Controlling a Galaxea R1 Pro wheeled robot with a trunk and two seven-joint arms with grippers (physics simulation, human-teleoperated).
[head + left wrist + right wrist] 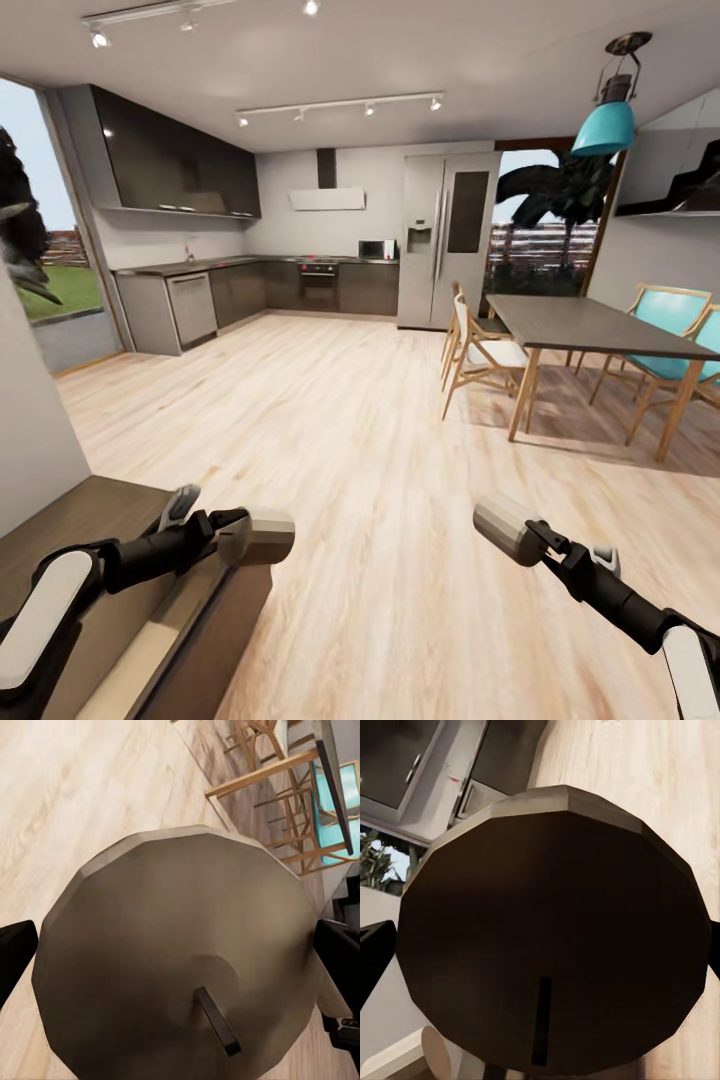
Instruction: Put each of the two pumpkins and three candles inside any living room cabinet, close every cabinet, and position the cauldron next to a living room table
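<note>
One candle (257, 537) was pinched in the left pincer (240, 535), just beside the open cabinet (150, 640) drawer. A second candle (502, 528) was pinched in the right pincer (530, 540), over bare floor (360, 450). Risk, by judgement: released there, the right candle would miss the cabinet and roll. Wide floor lay ahead; the drawer edge stood close beside the left pincer.

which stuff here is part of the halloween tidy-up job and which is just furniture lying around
Part of the job:
- candle in the left gripper
- candle in the right gripper
- cabinet with an open drawer

Just around:
- dining table
- chairs
- fridge
- kitchen counter
- pendant lamp
</note>
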